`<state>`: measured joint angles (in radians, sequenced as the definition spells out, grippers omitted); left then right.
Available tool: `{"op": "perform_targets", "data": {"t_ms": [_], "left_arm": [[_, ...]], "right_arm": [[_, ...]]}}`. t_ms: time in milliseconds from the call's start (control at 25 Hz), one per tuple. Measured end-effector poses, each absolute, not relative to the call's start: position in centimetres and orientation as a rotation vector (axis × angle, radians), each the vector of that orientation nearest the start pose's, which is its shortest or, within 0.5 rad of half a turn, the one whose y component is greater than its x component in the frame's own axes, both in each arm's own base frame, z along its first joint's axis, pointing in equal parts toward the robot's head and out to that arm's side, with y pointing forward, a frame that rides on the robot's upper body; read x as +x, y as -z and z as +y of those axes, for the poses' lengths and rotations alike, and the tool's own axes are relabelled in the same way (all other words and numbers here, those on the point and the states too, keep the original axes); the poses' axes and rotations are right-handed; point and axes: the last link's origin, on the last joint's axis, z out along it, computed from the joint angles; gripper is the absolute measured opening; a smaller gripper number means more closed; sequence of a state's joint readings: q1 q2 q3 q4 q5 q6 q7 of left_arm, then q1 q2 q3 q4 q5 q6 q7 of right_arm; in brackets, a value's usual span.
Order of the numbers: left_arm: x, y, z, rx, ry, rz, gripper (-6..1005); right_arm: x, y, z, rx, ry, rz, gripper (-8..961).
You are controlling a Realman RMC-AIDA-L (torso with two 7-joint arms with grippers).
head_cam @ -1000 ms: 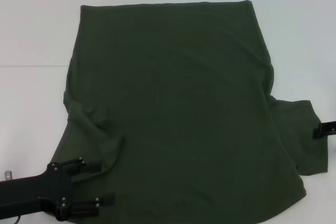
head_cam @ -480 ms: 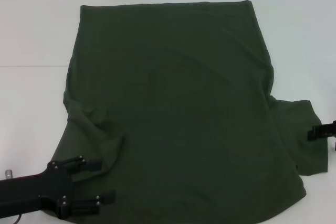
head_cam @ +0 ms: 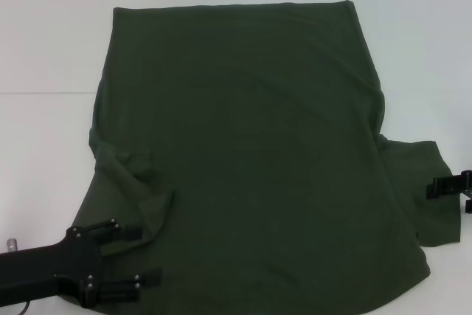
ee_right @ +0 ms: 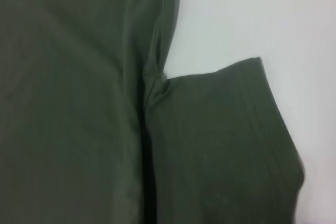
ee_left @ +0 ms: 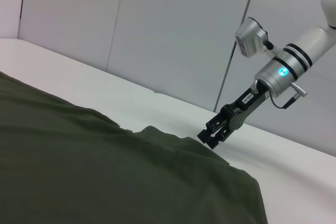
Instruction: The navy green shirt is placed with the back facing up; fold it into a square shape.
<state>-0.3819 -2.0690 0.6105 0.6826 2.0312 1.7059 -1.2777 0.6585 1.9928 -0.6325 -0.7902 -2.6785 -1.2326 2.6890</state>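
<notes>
The navy green shirt (head_cam: 251, 153) lies spread flat on the white table (head_cam: 44, 49), its plain side up. Its right sleeve (head_cam: 424, 193) sticks out to the right, and the right wrist view looks down on this sleeve (ee_right: 220, 145). My right gripper (head_cam: 440, 187) reaches in from the right edge, over the sleeve's outer edge; the left wrist view shows the right gripper (ee_left: 211, 136) just above the fabric. My left gripper (head_cam: 141, 256) is at the shirt's near left corner, open, its two fingers spread over the rumpled left sleeve (head_cam: 136, 182).
Bare white table surrounds the shirt on the left, the far side and the right. A pale panelled wall (ee_left: 157, 30) stands behind the table. The shirt's collar end runs off the bottom of the head view.
My right gripper has slid a little further left, onto the right sleeve's edge. The left arm and the shirt have not moved.
</notes>
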Motion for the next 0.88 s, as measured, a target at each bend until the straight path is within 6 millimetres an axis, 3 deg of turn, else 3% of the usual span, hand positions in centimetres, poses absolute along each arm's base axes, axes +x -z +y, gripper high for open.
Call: {"op": "perform_targets", "data": {"t_ms": [880], "left_arm": [[-30.1, -1.5, 27.7, -2.716, 0.737, -0.637, 890]], "right_arm": [[32.8, -5.4, 39.1, -1.803, -0.066, 1.804, 922]]}}
